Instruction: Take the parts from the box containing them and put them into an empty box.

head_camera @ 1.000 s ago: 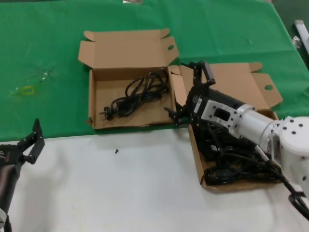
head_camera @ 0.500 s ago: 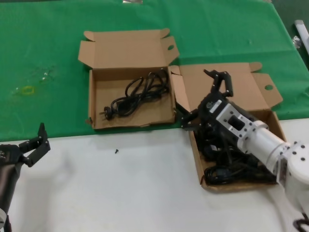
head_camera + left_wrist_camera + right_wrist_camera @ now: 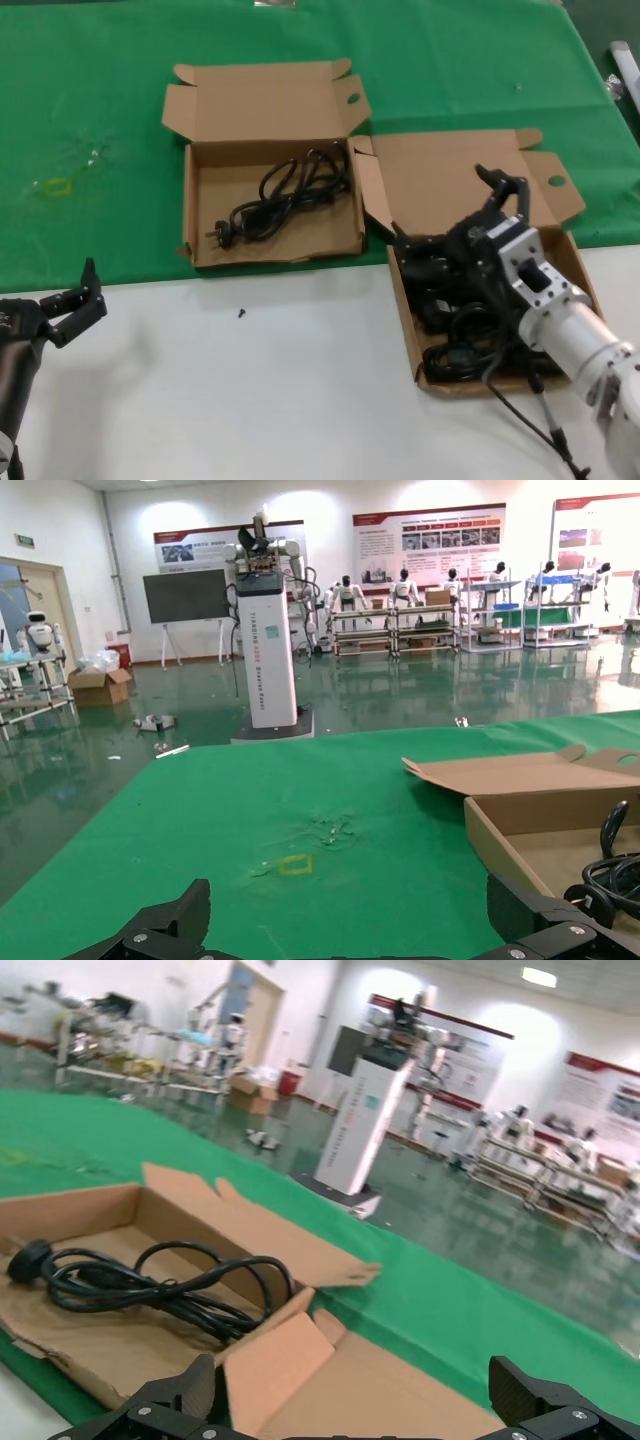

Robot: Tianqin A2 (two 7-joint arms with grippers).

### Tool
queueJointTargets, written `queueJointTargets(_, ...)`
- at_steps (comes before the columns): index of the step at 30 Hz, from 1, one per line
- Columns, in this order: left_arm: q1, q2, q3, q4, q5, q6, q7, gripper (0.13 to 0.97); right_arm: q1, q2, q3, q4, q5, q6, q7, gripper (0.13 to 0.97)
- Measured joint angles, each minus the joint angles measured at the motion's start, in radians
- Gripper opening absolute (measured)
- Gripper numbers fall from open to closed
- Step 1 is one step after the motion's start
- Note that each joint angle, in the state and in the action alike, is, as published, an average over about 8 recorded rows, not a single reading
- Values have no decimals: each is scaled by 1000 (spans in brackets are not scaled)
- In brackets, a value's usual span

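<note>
At lower right, the right gripper (image 3: 452, 212), fingers spread and holding nothing, hides part of the black coiled power cords (image 3: 470, 345) in the brown cardboard box (image 3: 408, 325); the left gripper (image 3: 78, 302), lower left, also gapes.

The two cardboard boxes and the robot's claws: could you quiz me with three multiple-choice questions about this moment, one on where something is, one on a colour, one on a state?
1. Where is the right gripper?
A. over the box full of cords
B. over the box with one cord
C. over the bare white table

2. What colour is the cloth under the far box?
A. blue
B. green
C. red

3. How are the left gripper's fingers?
A. clamped on a cord
C. shut on nothing
B. spread open, empty

Answers: 1 A, the head view shows it above the right-hand box piled with black cords, not the left box with its single cord. 2 B, the cloth is plainly green. 3 B, its fingers stand apart over the white table with nothing between them.
</note>
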Motion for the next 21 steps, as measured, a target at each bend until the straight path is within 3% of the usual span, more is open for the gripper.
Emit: queueJointTargets(21, 0, 0, 0, 0, 0, 0, 0, 966, -207, -2, 74, 186, 51, 173, 245, 966)
